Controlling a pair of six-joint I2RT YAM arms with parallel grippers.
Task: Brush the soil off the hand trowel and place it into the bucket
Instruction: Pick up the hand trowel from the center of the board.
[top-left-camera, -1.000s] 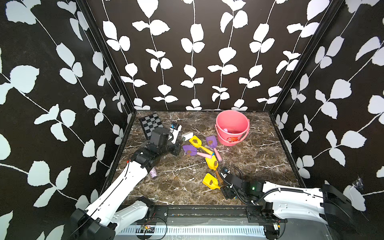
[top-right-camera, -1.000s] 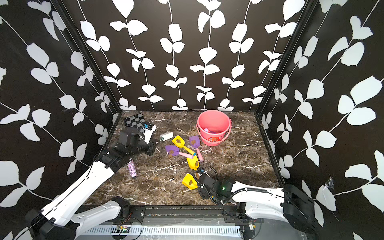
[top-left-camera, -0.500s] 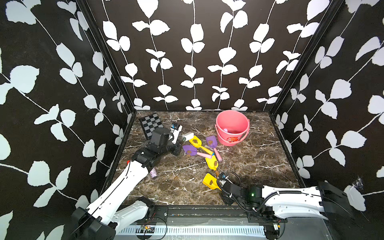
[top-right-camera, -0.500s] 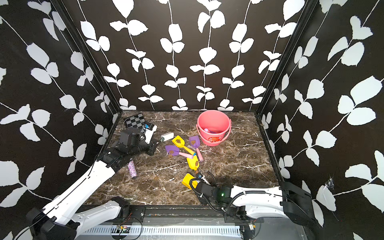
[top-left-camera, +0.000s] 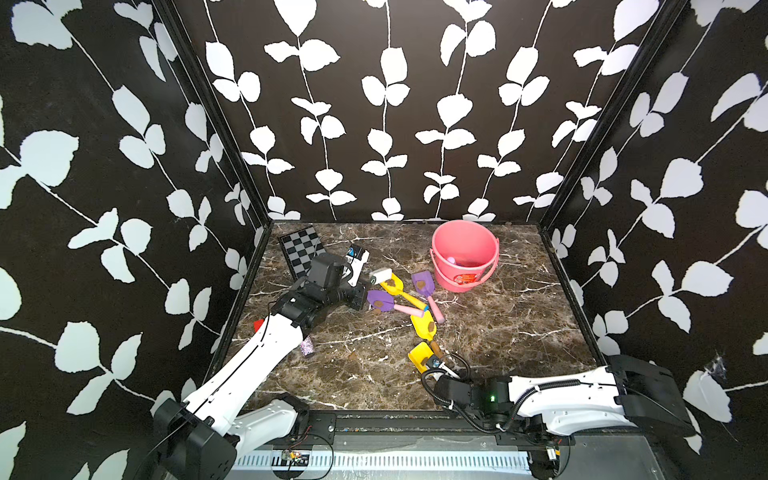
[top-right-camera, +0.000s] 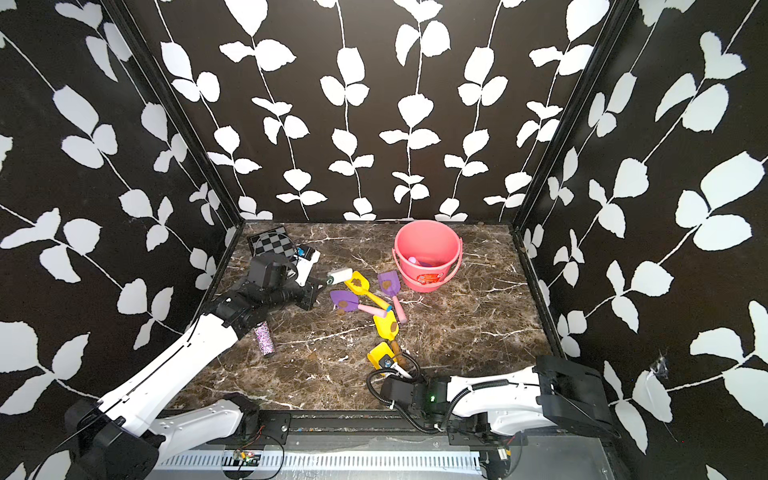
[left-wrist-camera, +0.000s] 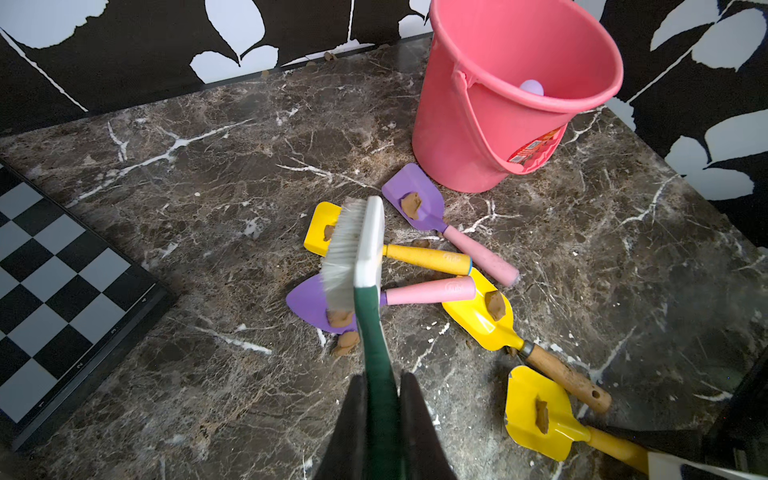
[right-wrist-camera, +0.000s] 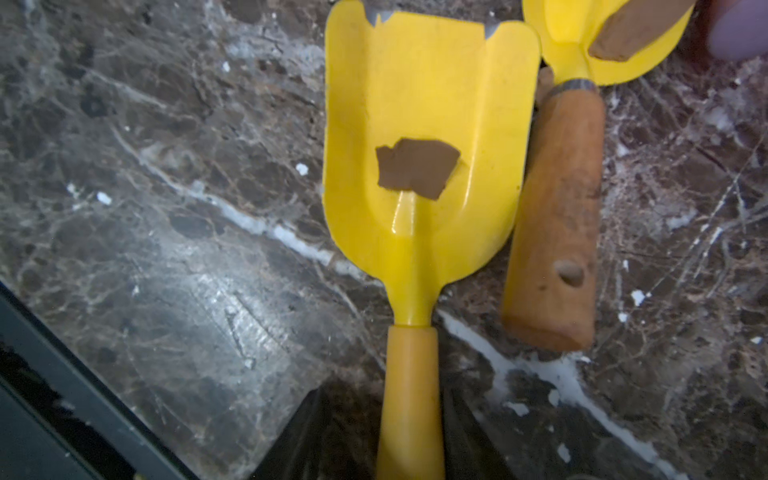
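Marble tabletop (top-left-camera: 498, 332), leaf-print walls (top-left-camera: 415, 54), left tool (left-wrist-camera: 384, 377) clamping brush (left-wrist-camera: 357, 249), right tool (right-wrist-camera: 409, 401) straddling trowel handle (right-wrist-camera: 409, 353), grip unclear

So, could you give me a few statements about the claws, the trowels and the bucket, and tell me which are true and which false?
1. The left claw grips a green-handled brush with a white head. True.
2. The round pink plastic bucket lies on its side. False: it stands upright.
3. The yellow-handled yellow trowel at the right claw is clean. False: a brown soil clump sits on its blade.
4. The bucket is empty. False: something lilac lies inside.
5. A black-and-white chequered board lies on the marble table. True.
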